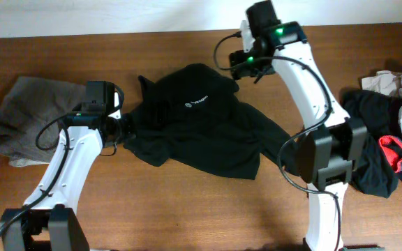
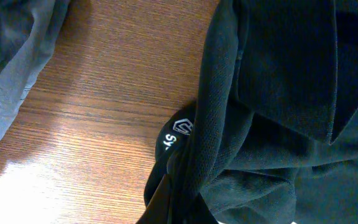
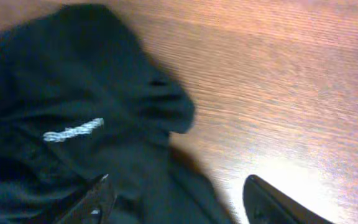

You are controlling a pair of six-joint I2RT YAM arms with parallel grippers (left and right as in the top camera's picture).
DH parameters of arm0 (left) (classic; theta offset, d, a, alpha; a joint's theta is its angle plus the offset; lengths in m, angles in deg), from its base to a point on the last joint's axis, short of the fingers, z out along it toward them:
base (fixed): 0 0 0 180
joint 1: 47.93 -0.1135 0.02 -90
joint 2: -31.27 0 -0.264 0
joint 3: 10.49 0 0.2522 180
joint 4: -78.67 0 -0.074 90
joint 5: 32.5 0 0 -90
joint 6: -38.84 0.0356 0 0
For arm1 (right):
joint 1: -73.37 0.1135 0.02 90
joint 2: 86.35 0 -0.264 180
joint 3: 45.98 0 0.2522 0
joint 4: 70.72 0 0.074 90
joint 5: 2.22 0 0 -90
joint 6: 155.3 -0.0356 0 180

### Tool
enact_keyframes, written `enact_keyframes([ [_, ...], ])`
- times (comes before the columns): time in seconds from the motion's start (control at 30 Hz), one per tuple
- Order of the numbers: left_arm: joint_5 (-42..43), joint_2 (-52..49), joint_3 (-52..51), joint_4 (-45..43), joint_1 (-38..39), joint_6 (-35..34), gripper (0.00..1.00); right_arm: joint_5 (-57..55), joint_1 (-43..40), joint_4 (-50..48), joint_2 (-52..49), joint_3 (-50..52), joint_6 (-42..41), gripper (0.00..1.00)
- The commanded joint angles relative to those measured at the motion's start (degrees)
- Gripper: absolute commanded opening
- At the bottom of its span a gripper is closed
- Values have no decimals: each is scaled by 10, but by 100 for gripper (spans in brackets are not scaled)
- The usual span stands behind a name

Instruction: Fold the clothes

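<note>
Black T-shirt (image 1: 201, 132) lies crumpled at centre, logo up; left gripper (image 1: 122, 130) looks pinched on its bunched left edge, right gripper (image 1: 238, 67) hangs wide open and empty over the far edge: grip one layer there, then draw apart to flatten.

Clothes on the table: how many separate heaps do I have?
3: a grey garment far left, the black T-shirt in the centre, a mixed pile at the right edge; that pile may hide more pieces.
</note>
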Motion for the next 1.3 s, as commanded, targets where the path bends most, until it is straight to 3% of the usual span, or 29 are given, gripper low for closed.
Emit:
enact_keyframes([
  [0.0, -2, -2, -2, -2, -2, 14, 0, 48, -24, -10, -40, 22, 30, 68],
  [0.37, -2, -2, -2, -9, -2, 30, 0, 139, 0, -93, -131, 22, 68, 66],
  [0.47, -3, -2, -2, -9, -2, 36, 0, 139, 11, -101, -141, 22, 68, 61],
  [0.53, -3, -2, -2, -9, -2, 36, 0, 139, 18, -109, -151, 22, 67, 52],
  [0.57, -3, -2, -2, -9, -2, 36, 0, 138, 25, -119, -154, 22, 66, 36],
  [0.63, -3, -2, -2, -9, -2, 36, 0, 137, 32, -138, -153, 21, 66, 23],
  [0.77, -3, -2, -2, -10, -2, 36, 0, 133, 50, -173, -146, -13, 113, 5],
  [1.0, -2, -2, -2, -6, -2, 36, 0, 54, 82, -276, -146, -86, 214, 4],
  [1.27, -2, -2, -2, -1, -2, 36, 1, 53, 105, -423, -156, -84, 218, 5],
])
